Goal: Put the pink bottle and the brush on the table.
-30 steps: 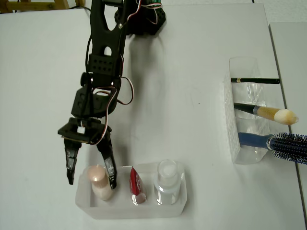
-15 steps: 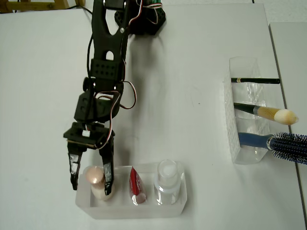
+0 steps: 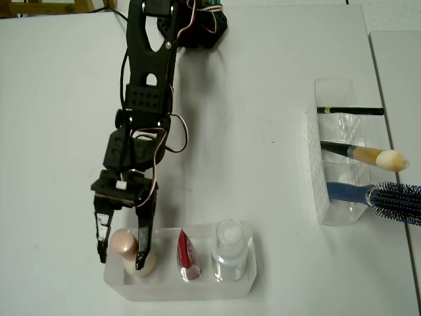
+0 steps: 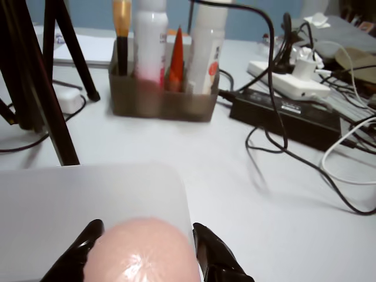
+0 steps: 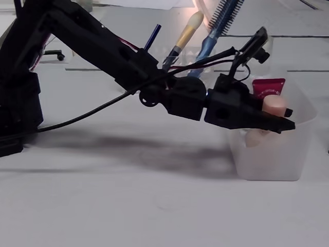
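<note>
gripper [image 3: 121, 253] closing on pink bottle [image 3: 123, 242] at cap, 1 finger each side | bottle tilted, body in left slot of clear tray [image 3: 197, 288] on table [image 3: 263, 171] | brush [image 3: 368, 155] in 2nd clear tray [image 3: 332, 158], right side, well apart

Black arm [image 3: 146, 92], red-white cables, black fingers [image 3: 144, 240].

The pink bottle [image 4: 141, 252] is seen close up between two black fingertips [image 4: 214, 258], above a clear tray [image 4: 88, 194].
</note>
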Motion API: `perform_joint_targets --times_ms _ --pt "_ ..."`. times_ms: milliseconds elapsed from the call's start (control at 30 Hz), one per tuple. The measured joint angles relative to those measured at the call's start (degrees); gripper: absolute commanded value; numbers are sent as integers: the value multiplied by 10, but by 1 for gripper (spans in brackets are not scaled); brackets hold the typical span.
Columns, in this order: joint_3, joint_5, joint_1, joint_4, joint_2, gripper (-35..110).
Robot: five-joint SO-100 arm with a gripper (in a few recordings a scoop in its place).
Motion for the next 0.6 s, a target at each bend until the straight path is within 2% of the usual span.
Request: perform_joint_targets --times_ms 233,600 --pt "0 0 -4 -11 -1 0" --pt "4 -4 -15 -28 -2 0"
